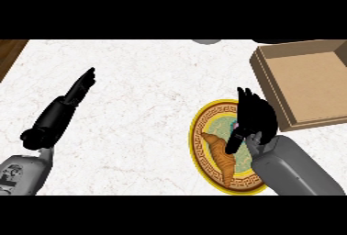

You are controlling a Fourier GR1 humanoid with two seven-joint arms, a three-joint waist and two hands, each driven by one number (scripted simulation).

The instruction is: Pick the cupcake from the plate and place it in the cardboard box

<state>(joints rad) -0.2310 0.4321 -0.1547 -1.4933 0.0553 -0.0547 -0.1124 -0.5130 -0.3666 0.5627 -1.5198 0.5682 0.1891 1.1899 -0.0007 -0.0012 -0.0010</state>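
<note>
A round plate with a yellow patterned rim lies on the marble counter, right of centre. My right hand hangs over the plate's upper right part, its fingers spread and pointing away and its thumb angled down. Only a small pink and white bit of the cupcake peeks out by the thumb; the rest is hidden under the hand, and I cannot see any finger curled round it. The open cardboard box stands just beyond the plate at the upper right. My left hand rests open at the left, fingers straight.
A croissant lies on the plate's lower left part. A grey object and a dark one are cut off at the counter's far edge. Brown wood shows past the counter's far left corner.
</note>
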